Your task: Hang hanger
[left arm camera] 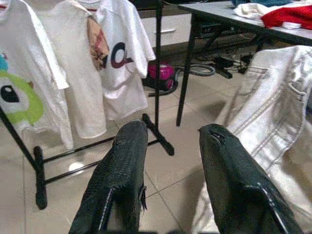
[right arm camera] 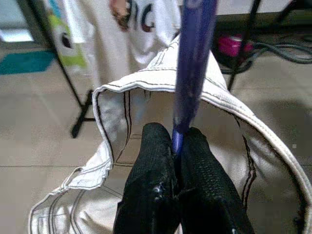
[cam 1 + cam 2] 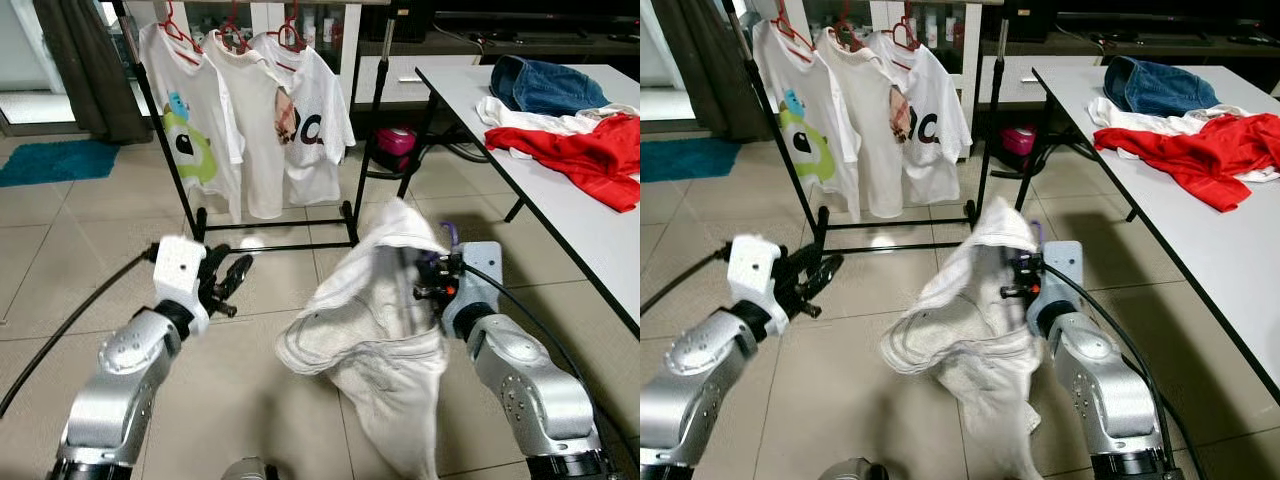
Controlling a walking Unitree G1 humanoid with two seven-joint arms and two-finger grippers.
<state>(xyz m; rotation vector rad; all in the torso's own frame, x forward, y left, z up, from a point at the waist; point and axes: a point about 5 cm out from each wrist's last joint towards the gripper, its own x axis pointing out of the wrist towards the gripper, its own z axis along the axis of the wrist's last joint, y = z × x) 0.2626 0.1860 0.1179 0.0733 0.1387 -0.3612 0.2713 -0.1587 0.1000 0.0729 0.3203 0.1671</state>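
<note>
The right tool (image 2: pixel 176 146) pinches the thin purple plastic hanger (image 2: pixel 191 68), apparently so the cream stitched garment (image 3: pixel 370 330) drapes clear of the floor, with the black metal clothes rack (image 3: pixel 270 235) well ahead, while the left tool (image 1: pixel 170 161) waits wide, holding nothing.

Head cameras look down toward the clothes rack (image 3: pixel 250 130); both wrist views share it, closer.
</note>
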